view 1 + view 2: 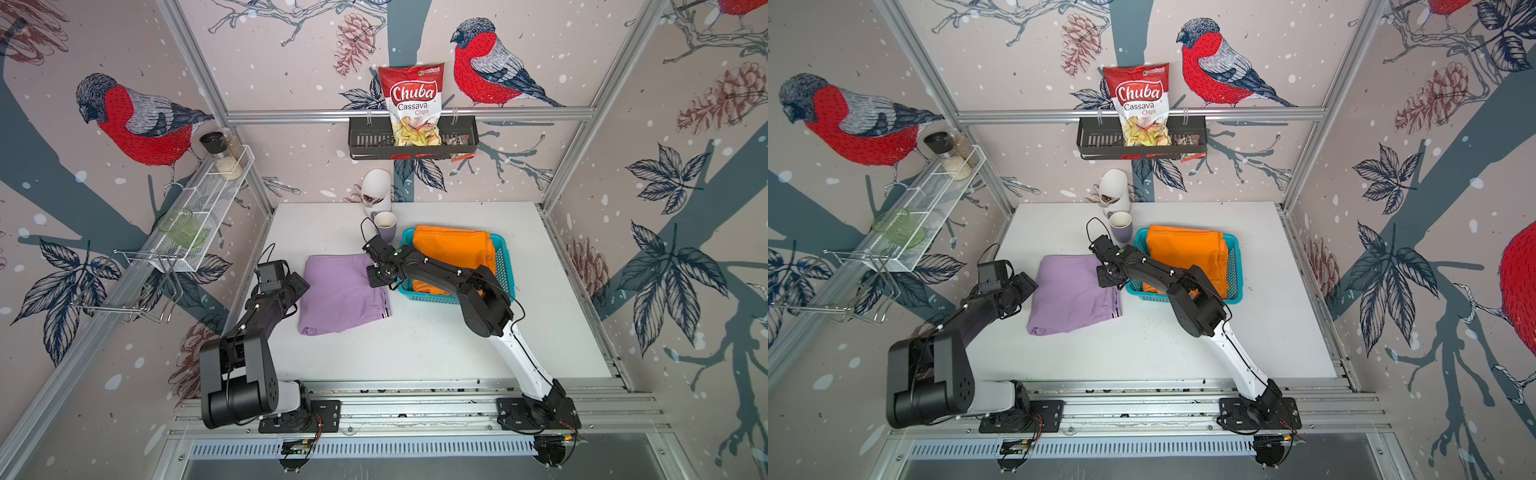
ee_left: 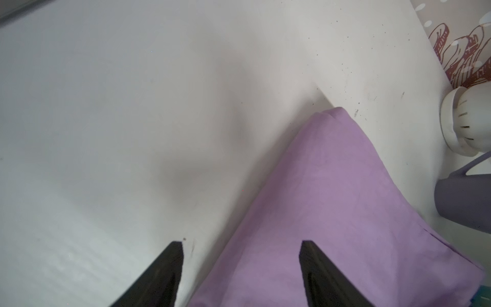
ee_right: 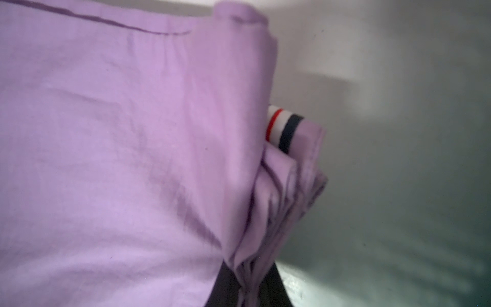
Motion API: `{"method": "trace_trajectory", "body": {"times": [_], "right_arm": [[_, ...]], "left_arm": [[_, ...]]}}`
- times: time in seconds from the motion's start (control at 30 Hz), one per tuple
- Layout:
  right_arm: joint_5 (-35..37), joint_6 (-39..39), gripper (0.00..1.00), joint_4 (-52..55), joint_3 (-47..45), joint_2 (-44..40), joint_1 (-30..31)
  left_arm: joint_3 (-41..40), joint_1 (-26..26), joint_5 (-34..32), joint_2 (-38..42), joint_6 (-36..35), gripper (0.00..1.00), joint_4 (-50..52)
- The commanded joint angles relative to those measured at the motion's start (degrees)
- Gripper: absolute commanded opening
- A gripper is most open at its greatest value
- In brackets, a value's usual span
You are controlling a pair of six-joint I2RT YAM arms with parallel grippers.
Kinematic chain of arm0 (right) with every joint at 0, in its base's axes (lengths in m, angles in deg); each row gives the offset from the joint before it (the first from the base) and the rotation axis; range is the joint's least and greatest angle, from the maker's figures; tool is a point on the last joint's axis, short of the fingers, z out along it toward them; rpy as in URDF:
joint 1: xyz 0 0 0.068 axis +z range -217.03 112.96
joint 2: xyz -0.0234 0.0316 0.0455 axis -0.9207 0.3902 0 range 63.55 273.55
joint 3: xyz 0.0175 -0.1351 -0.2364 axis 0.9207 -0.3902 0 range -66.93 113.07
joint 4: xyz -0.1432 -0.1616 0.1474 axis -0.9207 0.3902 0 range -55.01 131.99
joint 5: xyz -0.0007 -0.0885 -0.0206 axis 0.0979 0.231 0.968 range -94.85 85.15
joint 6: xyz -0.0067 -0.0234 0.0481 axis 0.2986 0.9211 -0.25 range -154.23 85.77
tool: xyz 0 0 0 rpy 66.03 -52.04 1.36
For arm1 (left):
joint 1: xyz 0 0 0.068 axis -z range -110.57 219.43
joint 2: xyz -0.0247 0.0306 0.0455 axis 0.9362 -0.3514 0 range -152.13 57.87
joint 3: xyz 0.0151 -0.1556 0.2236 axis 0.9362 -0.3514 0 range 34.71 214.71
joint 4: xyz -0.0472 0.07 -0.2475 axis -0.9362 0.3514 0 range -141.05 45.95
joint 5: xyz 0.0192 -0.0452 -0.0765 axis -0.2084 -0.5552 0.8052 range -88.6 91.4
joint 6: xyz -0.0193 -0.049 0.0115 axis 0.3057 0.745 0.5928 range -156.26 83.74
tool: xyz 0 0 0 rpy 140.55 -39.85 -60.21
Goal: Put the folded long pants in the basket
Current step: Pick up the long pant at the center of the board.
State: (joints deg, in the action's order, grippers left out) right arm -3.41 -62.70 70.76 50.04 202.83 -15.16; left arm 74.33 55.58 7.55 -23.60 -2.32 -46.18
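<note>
A white bench point(image 1: 457, 345) was shown from above, with two black robot arms reaching in from its near edge. Between the arms, the lilac pants point(image 1: 340, 295) were laid folded flat on the bench, outside the basket. The left jaws were held apart at the cloth's left edge. In the left wrist view, one finger point(image 2: 164, 273) was over bare bench and the other over lilac cloth. The right jaws were clamped shut on the pants' right edge. Just beyond, to the right, the turquoise basket point(image 1: 503, 270) was filled by the folded orange pants point(image 1: 453, 253). Farther back, a purple mug point(image 1: 385, 226) and white cups point(image 1: 376, 191) were seen. A chips bag point(image 1: 411, 104) was propped in a black wall rack point(image 1: 365, 141).
</note>
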Motion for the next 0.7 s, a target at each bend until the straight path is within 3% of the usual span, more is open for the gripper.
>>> {"method": "trace_trajectory", "body": {"times": [0.0, 0.37, 0.4, 0.43, 0.47, 0.5, 0.53, 0.67], "right_arm": [[1.52, 1.24, 0.00, 1.87, -0.50, -0.15, 0.09], [0.13, 2.18, 0.00, 0.19, -0.92, -0.24, 0.14], [0.10, 2.04, 0.00, 0.13, -1.01, -0.28, 0.09], [0.07, 2.02, 0.00, 0.10, -1.17, -0.32, 0.13], [-0.09, 1.91, 0.00, -0.12, -1.37, -0.35, 0.08], [-0.19, 1.84, 0.00, -0.32, -1.40, -0.42, 0.07], [-0.49, 1.67, 0.00, -0.67, -1.50, -0.50, 0.13], [-2.82, 0.57, 0.00, -1.86, -0.76, -0.42, 0.32]], "left_arm": [[1.19, -0.16, 7.36, -3.93, -4.04, 0.73, -1.61], [-2.88, -0.21, 11.89, -9.24, -2.67, 0.69, -7.90], [-3.05, -0.21, 12.34, -9.60, -2.50, 0.64, -7.99], [-3.21, -0.21, 12.68, -9.78, -2.18, 0.53, -8.11], [-3.36, -0.17, 12.71, -9.82, -1.99, 0.37, -7.89], [-3.25, -0.13, 12.74, -9.91, -1.90, 0.08, -7.73], [-3.01, -0.13, 12.26, -9.89, -1.65, 0.00, -6.91], [-2.22, -0.13, 12.97, -9.25, -1.49, 0.00, -5.30]]}}
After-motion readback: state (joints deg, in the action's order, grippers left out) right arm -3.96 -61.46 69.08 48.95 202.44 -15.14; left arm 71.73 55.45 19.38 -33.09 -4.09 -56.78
